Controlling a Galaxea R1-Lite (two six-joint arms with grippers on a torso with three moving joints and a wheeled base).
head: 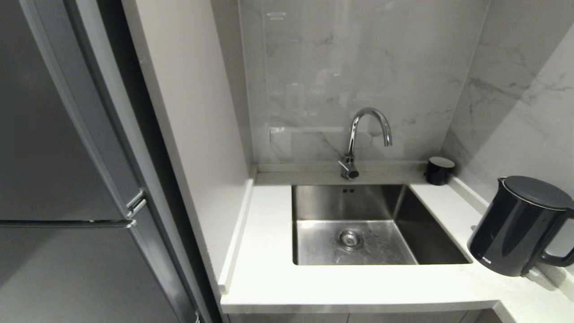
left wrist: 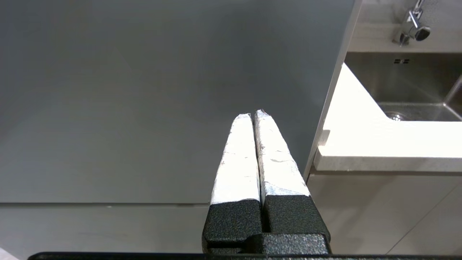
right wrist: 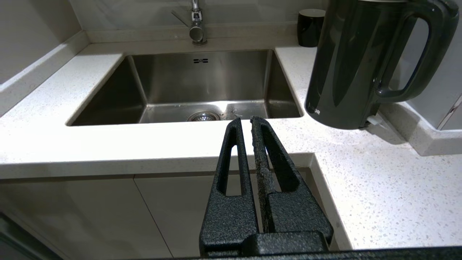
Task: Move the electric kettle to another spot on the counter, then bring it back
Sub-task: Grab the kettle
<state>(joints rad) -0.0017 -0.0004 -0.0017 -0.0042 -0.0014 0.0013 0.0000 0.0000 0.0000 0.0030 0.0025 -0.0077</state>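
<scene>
head view: the electric kettle (head: pixel 520 226) stood upright on the white tabletop (head: pixel 269 278), right of the steel sink (head: pixel 358 242), a small black cup (head: pixel 439 170) in the corner behind. left wrist view: the left claw (left wrist: pixel 254 115) was pressed closed before a grey fridge door (left wrist: pixel 144 101). right wrist view: the right claw (right wrist: pixel 245 121) was closed and empty, short of the tabletop's edge, kettle well apart.

Head camera looks down on the sink (head: pixel 358 224); both wrist cameras share it, lower.
</scene>
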